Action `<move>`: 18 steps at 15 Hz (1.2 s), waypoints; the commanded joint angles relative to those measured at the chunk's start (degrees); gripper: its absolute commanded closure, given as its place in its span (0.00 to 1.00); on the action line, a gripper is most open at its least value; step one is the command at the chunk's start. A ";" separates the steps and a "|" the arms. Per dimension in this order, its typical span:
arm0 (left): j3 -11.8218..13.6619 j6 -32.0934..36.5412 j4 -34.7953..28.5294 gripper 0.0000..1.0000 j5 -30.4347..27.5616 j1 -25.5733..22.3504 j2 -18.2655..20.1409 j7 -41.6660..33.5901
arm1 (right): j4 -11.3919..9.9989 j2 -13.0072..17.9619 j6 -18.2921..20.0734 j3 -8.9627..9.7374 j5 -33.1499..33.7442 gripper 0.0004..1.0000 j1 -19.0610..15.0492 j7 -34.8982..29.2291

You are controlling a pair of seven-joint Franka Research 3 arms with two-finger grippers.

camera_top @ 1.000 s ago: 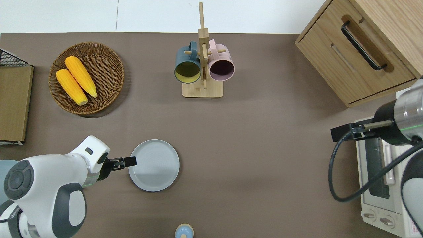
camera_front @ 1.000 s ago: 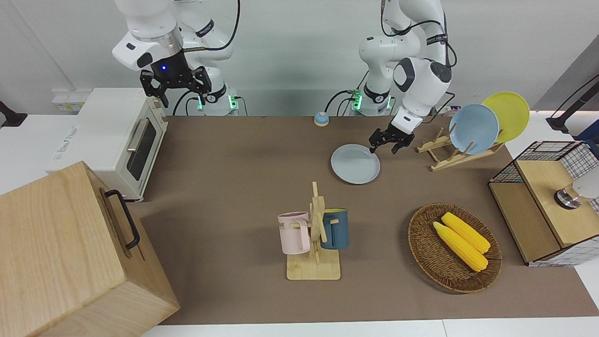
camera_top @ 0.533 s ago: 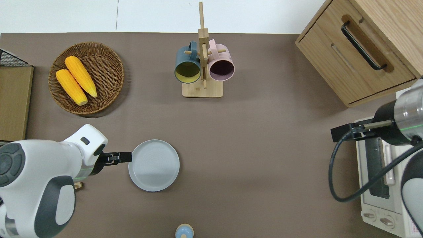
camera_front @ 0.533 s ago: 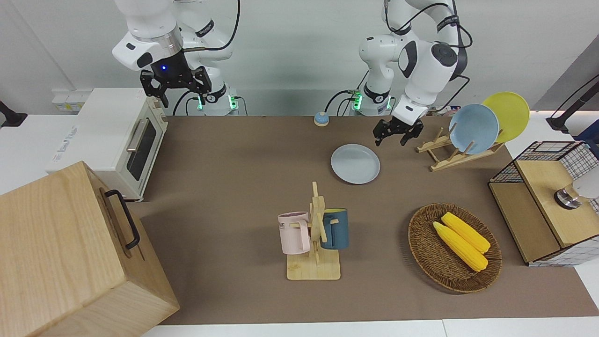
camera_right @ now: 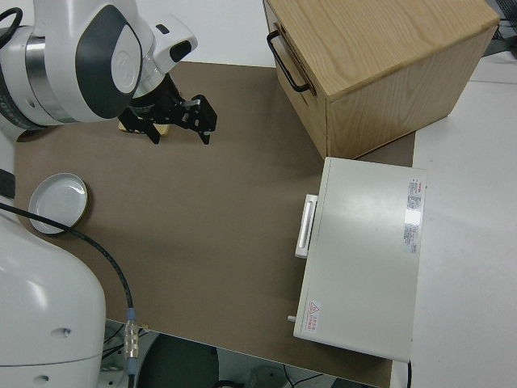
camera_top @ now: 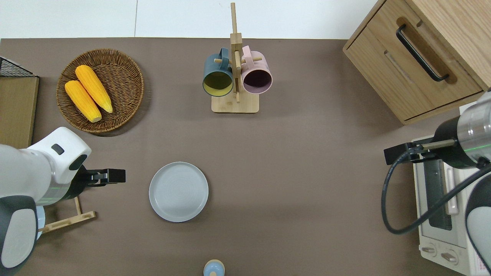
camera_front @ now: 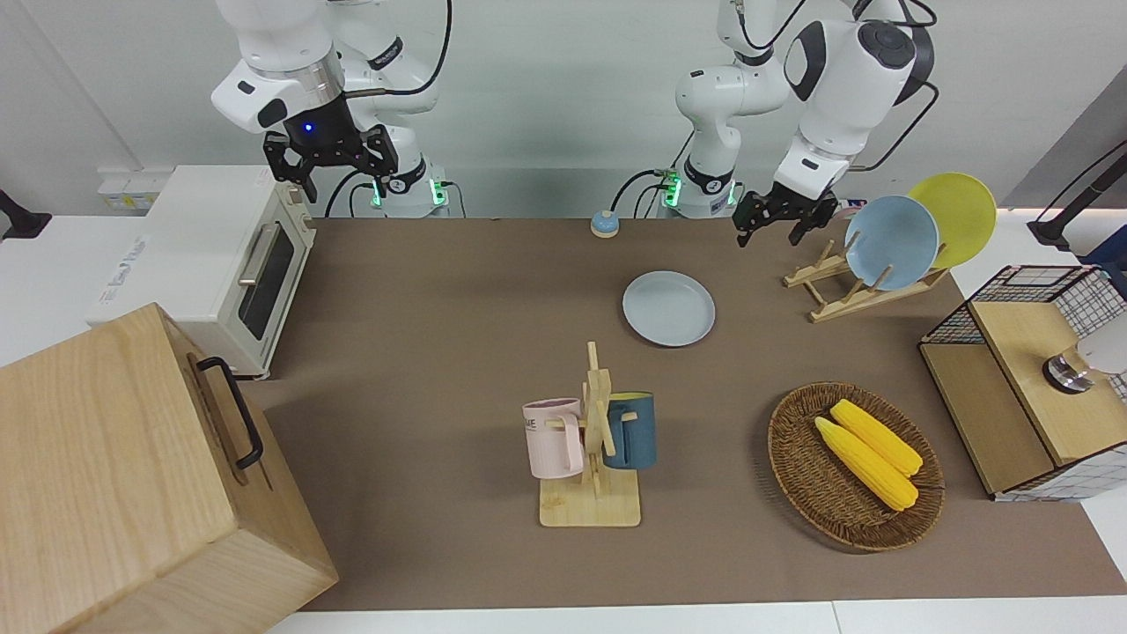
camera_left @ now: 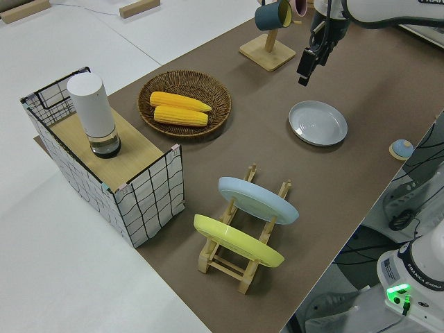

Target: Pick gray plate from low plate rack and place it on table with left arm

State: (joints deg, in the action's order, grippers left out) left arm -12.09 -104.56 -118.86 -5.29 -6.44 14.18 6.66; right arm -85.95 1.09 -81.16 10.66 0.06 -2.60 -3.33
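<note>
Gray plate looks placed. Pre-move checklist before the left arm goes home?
1. Gray plate flat on the table: ok.
2. Plate out of the low plate rack: ok; only the light-blue plate and yellow plate stand in it.
3. Left gripper empty, fingers open: ok.
4. Left gripper off the plate: ok, over bare table toward the left arm's end.
5. Height margin over the rack's pegs: ok.
6. Right arm parked: ok.
</note>
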 commanded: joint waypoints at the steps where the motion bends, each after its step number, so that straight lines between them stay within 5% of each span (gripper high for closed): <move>1: -0.48 7.42 5.20 0.00 4.94 0.20 -0.91 0.72 | 0.35 0.14 0.83 0.33 -0.59 0.01 -0.56 -0.01; 7: -0.48 14.55 9.34 0.00 4.41 0.82 -0.91 0.20 | 0.35 0.14 0.83 0.33 -0.59 0.01 -0.56 -0.01; 18: -0.48 14.57 9.52 0.01 3.36 0.73 -0.82 -6.66 | 0.35 0.14 0.83 0.33 -0.59 0.01 -0.56 -0.01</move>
State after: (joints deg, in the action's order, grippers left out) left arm -12.82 -89.84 -110.63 -2.10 -6.24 14.12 1.71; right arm -85.95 1.09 -81.16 10.66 0.06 -2.60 -3.33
